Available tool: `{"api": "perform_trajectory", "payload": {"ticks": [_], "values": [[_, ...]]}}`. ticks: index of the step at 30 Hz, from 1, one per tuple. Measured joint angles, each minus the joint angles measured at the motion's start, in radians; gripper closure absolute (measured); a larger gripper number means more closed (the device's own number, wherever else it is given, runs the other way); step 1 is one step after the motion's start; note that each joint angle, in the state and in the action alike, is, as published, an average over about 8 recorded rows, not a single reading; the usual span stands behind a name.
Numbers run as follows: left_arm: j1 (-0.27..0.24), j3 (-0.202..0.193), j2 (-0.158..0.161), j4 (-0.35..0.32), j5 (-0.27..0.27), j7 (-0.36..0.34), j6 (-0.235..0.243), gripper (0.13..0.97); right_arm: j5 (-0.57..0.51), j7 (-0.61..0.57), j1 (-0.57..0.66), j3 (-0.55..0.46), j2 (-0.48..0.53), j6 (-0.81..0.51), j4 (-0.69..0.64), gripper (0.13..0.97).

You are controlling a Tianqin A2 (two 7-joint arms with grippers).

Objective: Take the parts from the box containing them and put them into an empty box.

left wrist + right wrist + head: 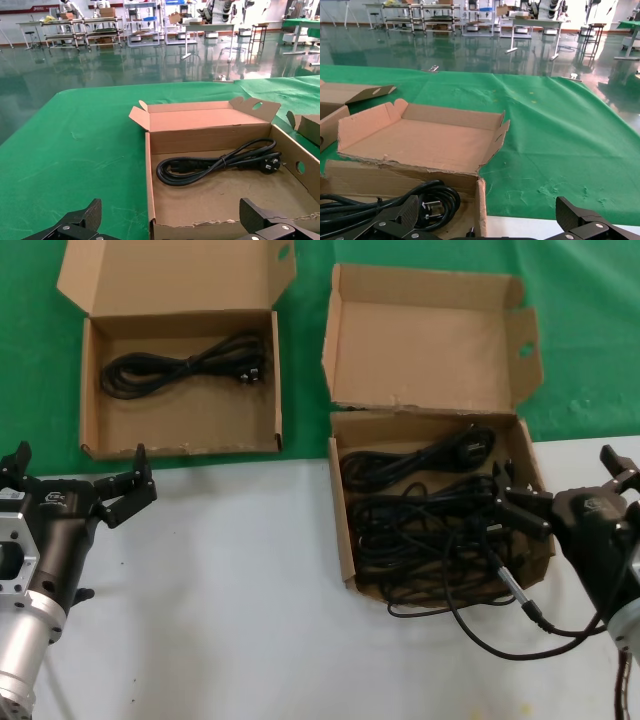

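The squarish deep box (338, 520) with a ragged-edged lid stands right of centre and holds several looped black cables (420, 525). The wide shallow box (90, 390) at the back left holds one cable bundle (185, 365), which also shows in the left wrist view (220, 162). My left gripper (80, 475) is open and empty, just in front of the shallow box's front wall (210, 231). My right gripper (570, 485) is open and empty at the deep box's right side. In the right wrist view it (487, 212) straddles that box's side wall (481, 200), beside a plug (427, 207).
My own thicker black cable with a silver connector (510, 585) trails over the white table (220, 590) in front of the deep box. Green cloth (590, 330) covers the table behind. Both lids (170, 275) lie open towards the back.
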Motion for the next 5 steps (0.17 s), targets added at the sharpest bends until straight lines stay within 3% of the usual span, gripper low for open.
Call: {"api": "perform_trajectory", "payload": {"ticks": [5], "values": [[0.0, 0.0, 0.0, 0.0, 0.0, 0.0, 0.0, 0.132, 0.0, 0.0, 0.0, 0.0, 0.0, 0.0, 0.0, 0.129]]}}
